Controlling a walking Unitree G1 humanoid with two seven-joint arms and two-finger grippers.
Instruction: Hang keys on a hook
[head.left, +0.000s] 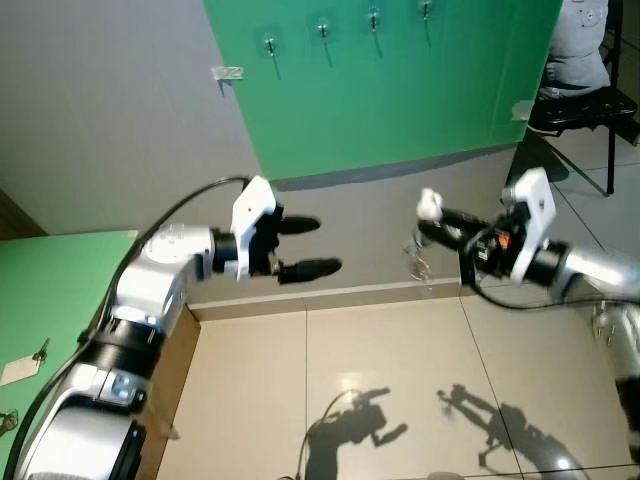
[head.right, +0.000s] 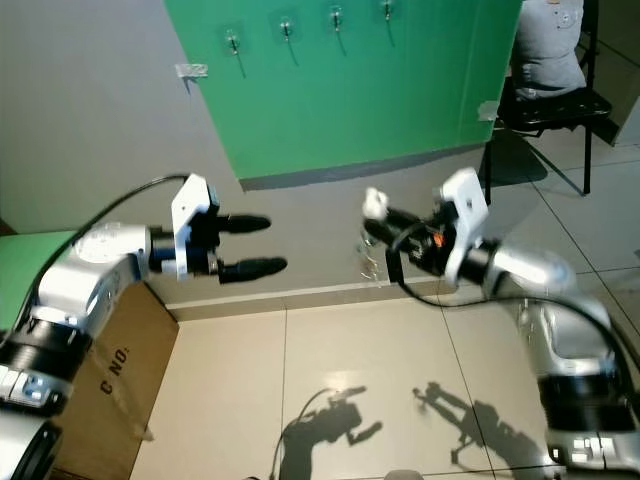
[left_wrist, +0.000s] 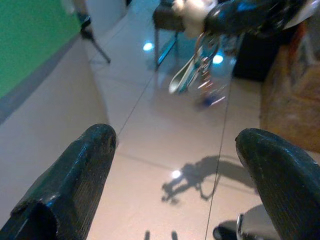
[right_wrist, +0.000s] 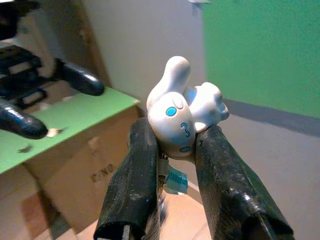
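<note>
Both arms raised; left gripper (head.left: 308, 246) fingers apart, right gripper (head.left: 432, 215) clamped.

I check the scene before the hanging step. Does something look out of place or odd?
Nothing looks damaged or spilled. The right end effector grips the white charm, the keys dangling below; the left end effector is open, and the wall hooks are bare.
</note>
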